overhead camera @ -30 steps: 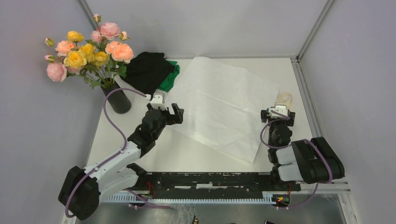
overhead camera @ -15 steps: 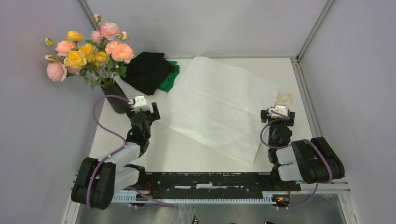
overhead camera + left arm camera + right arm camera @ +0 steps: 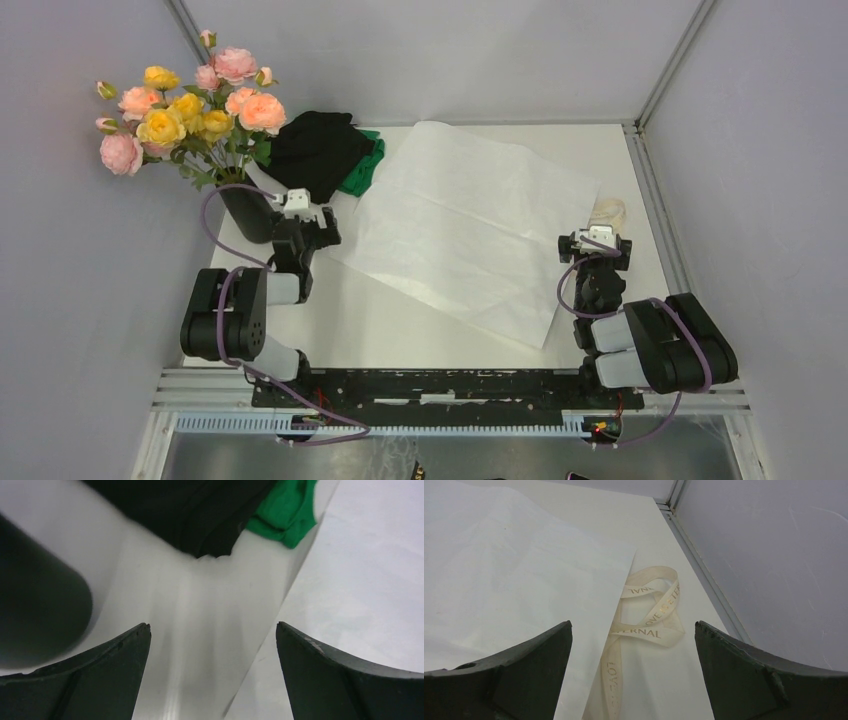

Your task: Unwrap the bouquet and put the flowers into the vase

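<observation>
Left arm [image 3: 235, 320] folded beside vase [image 3: 243, 218], jaws apart; right arm [image 3: 655, 345] likewise.

Between wide-apart jaws, a cream ribbon [image 3: 649, 615] lies against white paper [image 3: 499, 570].

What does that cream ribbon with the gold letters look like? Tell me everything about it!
The cream satin-looking ribbon with gold printed letters lies loose and untied on the white table. It is curled into a floppy loop, with one tail running toward the camera. It lies along the edge of the big white paper sheet; whether it tucks underneath is unclear. The open right gripper hovers near it, not touching.
</observation>
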Robot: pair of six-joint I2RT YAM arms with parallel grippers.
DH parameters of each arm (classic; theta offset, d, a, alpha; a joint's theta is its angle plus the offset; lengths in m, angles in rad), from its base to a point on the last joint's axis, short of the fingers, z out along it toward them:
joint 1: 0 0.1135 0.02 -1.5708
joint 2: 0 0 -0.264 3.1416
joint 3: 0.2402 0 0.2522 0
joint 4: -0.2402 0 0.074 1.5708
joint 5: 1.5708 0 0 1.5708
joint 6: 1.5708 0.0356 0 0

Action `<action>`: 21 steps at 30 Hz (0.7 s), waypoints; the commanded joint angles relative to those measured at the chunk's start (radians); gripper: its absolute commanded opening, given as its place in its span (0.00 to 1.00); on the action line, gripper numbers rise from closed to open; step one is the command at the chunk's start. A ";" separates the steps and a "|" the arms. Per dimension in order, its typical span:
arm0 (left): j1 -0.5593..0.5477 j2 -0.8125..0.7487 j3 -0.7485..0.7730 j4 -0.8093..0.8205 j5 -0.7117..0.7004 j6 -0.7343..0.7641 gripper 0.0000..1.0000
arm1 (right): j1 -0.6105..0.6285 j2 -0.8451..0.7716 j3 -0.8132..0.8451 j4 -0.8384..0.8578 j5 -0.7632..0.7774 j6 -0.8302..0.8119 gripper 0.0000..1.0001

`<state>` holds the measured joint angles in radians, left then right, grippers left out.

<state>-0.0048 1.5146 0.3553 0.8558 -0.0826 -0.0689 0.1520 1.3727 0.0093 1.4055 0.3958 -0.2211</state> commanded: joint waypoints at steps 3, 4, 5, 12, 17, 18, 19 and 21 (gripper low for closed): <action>0.003 -0.025 -0.005 0.086 0.204 0.107 1.00 | -0.003 -0.007 -0.118 0.044 -0.008 0.012 0.98; 0.003 -0.034 -0.029 0.124 0.234 0.114 1.00 | -0.005 -0.006 -0.119 0.045 -0.009 0.012 0.98; 0.003 -0.036 -0.040 0.134 0.243 0.119 1.00 | -0.004 -0.006 -0.120 0.047 -0.009 0.012 0.98; 0.003 0.026 -0.172 0.470 0.200 0.089 1.00 | -0.004 -0.009 -0.124 0.055 -0.008 0.012 0.98; 0.026 0.011 -0.118 0.320 0.107 0.046 1.00 | -0.003 -0.011 -0.143 0.089 -0.036 0.002 0.98; 0.023 -0.001 -0.117 0.299 0.135 0.060 1.00 | -0.004 -0.009 -0.139 0.082 -0.037 -0.001 0.98; 0.019 0.007 -0.122 0.324 0.138 0.062 1.00 | -0.003 -0.009 -0.134 0.072 -0.037 -0.001 0.98; 0.019 0.001 -0.121 0.307 0.138 0.063 1.00 | -0.004 -0.011 -0.130 0.059 -0.041 -0.001 0.98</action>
<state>0.0208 1.5230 0.2104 1.1179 0.0624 -0.0082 0.1520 1.3727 0.0093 1.4273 0.3782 -0.2245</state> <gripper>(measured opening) 0.996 0.979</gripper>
